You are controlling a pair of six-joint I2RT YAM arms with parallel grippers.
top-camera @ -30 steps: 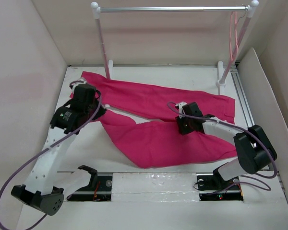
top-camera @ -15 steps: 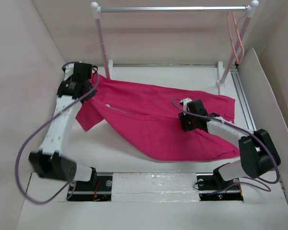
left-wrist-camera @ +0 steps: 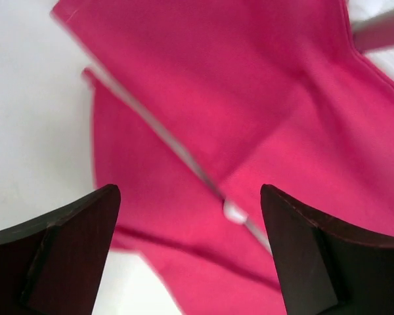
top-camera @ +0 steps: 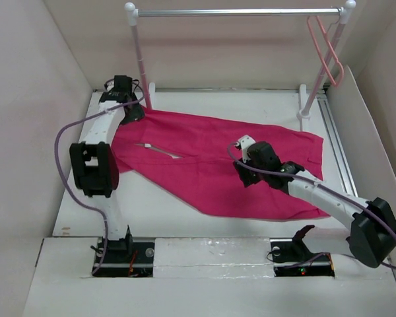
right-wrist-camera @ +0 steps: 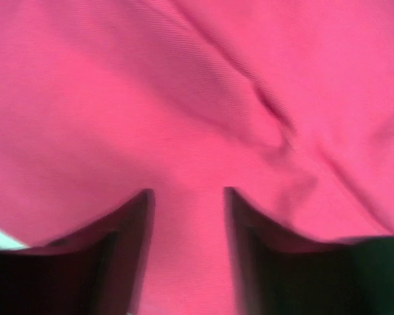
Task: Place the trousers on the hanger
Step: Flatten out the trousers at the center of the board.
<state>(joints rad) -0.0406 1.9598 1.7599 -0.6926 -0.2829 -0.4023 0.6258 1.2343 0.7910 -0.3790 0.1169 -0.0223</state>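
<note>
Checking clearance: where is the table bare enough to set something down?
Free: the table strip between trousers and arm bases; the far strip between trousers and rack. Crowded: cloth-covered middle under right gripper, far-left corner by left gripper.

The white table [top-camera: 152, 218] carries the magenta-pink trousers [top-camera: 211, 152], spread flat just in front of the clothes rack [top-camera: 237, 12] standing at its far edge.

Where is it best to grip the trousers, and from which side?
Probably the leg ends at the far left, from straight above: the trousers lie flat on the table, the legs side by side with a narrow gap between them.
</note>
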